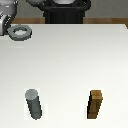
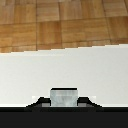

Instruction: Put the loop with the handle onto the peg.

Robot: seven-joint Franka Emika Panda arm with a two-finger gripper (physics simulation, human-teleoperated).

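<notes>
- Gripper (image 1: 7,20): we see only a pale grey mass at the upper corner on the exterior view's left, cut off by the frame edge. Its fingers are not distinguishable there, but it is closed on the loop's handle.
- The wrist view gives the light grey block of the loop's handle above a black band; the two dark fingertips show there, one on each side of it.
- Loop with the handle (image 1: 20,32): is held by the gripper above the table, near the far edge, just beside the grey mass. The handle itself is between the fingertips.
- Peg (image 1: 34,103): stands upright near the close edge, well apart from the loop.
- Progress, as we judge it: nothing placed yet. The loop is not on the peg; it is already grasped and lifted; carry across the table and lowering over the peg remain.
- Brown wooden block (image 1: 96,105): upright, near the peg's row, toward the exterior view's right, well apart from the peg.
- Table (image 1: 75,60): plain white, matte, flat.
- Room: wood parquet floor (image 2: 60,22) beyond the table edge; the robot's dark base (image 1: 65,12) sits at the far side.
</notes>
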